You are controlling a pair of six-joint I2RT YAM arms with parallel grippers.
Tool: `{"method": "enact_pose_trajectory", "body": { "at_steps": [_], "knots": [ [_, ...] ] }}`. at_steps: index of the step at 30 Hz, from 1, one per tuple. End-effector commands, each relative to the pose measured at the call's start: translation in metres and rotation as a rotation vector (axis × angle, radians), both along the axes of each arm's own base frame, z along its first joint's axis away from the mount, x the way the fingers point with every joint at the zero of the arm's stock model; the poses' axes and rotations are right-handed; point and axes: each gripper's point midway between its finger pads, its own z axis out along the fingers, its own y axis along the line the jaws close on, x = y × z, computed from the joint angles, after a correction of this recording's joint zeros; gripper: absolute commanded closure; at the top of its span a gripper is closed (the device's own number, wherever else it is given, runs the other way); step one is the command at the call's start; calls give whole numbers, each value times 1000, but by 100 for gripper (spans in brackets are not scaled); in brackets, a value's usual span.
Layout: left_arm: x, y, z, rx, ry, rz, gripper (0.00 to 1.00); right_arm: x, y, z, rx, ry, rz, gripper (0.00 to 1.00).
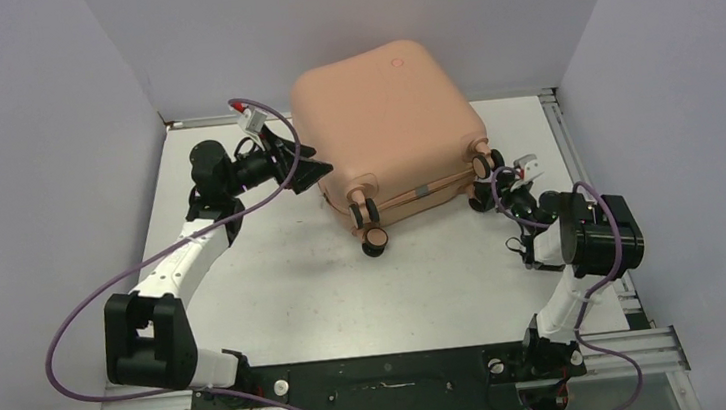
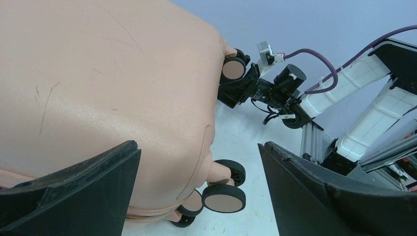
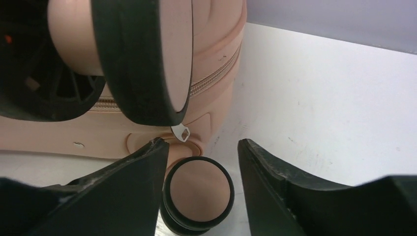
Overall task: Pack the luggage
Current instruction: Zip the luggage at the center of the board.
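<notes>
Now arms (image 1: 179,263) fwd, L jaws open beside luggage (image 1: 387,132), R jaws open at wheel (image 3: 198,189), both empty.

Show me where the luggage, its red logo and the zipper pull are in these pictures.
luggage (image 1: 386,122), top external view, middle of its upper shell.
red logo (image 1: 397,61), top external view, the small ring near the far edge.
zipper pull (image 3: 181,132), right wrist view, its silver metal tab.

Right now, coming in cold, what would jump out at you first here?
The peach-pink luggage dominates, lying shut at the far side of the table with its wheels toward the arms. The left gripper stands open at its left edge. The right gripper is open at a wheel on its right corner.
</notes>
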Motion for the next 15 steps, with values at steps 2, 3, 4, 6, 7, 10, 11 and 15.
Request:
{"method": "enact_pose_trajectory", "body": {
  "at_steps": [2, 3, 4, 6, 7, 10, 11, 15],
  "knots": [
    [8, 2, 2, -7, -40, 14, 4, 3, 11, 42, 20, -192, 59, 56],
    [9, 2, -2, -4, -36, 16, 4, 3, 12, 43, 20, -200, 64, 59],
    [10, 2, -5, -1, -31, 16, 4, 4, 12, 43, 20, -203, 65, 61],
    [11, 1, -14, 5, -20, 15, 4, 5, 11, 43, 26, -210, 57, 61],
    [11, 1, -18, 11, -19, 13, 4, 5, 10, 44, 30, -218, 55, 60],
    [10, 2, -32, 42, -9, 9, 4, 2, 12, 48, 36, -247, 64, 50],
    [10, 3, -34, 51, -8, 10, 4, 2, 13, 49, 30, -251, 65, 48],
    [7, 4, -40, 74, -23, 6, 4, 4, 7, 50, 24, -259, 25, 44]
  ]
}}
